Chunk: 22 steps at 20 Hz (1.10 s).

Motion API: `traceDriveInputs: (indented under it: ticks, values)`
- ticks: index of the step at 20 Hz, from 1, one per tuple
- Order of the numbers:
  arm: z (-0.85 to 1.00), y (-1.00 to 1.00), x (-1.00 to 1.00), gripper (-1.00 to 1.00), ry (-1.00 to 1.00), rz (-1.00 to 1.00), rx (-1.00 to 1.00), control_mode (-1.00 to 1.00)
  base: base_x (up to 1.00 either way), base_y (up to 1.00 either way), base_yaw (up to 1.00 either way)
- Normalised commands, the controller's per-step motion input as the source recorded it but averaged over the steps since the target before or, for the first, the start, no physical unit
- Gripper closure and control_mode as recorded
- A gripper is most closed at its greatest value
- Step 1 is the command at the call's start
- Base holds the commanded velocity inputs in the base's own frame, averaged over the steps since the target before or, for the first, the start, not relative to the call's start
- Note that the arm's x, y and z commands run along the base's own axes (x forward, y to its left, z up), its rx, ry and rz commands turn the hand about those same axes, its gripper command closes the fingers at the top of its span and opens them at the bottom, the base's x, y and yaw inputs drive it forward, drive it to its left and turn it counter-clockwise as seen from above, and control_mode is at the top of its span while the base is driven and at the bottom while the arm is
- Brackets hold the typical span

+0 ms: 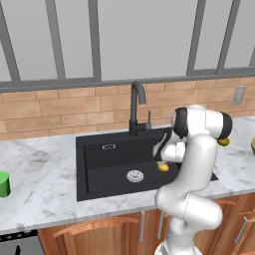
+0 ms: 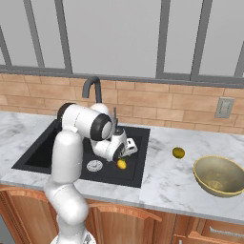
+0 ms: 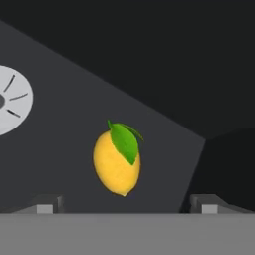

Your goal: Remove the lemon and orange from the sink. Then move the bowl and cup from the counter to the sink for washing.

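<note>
The lemon [image 1: 163, 167] [image 2: 122, 164] [image 3: 117, 162], bright yellow with a green leaf, lies on the floor of the black sink [image 1: 99, 164] [image 2: 47, 147], right of the silver drain [image 1: 135, 175] [image 3: 12, 99]. My gripper [image 1: 162, 160] [image 2: 124, 156] [image 3: 127, 205] hangs open just above the lemon, one fingertip on each side, not touching it. The darker orange [image 2: 178, 152] [image 1: 223, 142] rests on the counter right of the sink. Further right on the counter sits the golden-tan bowl [image 2: 220, 175]. The green cup [image 1: 4, 184] stands on the counter far to the left.
A tall black faucet [image 1: 137, 107] [image 2: 91, 88] rises behind the sink, close to my arm's upper links. A brick backsplash and windows close off the back. A wall outlet [image 2: 224, 107] sits at the right.
</note>
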Motion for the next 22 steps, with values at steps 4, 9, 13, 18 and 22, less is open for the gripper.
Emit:
traceDriveInputs:
  ticks: [4, 9, 13, 18, 22]
  values:
    - [-0.19, 0.01, 0.12, -1.0, 0.1, 0.0, 0.0, -1.0, 0.0, 0.0, 0.0]
    - [-0.18, 0.06, 0.04, -1.0, 0.12, 0.0, 0.0, -1.0, 0.0, 0.0, 0.0]
    - [-0.16, 0.13, 0.02, -1.0, 0.12, 0.0, 0.0, -1.0, 0.0, 0.0, 0.0]
    - [-0.12, 0.17, 0.09, -1.0, 0.15, 0.0, 0.0, -1.0, 0.0, 0.0, 0.0]
    - [-0.05, 0.13, 0.16, -1.0, 0.05, 0.0, 0.0, -1.0, 0.0, 0.0, 0.0]
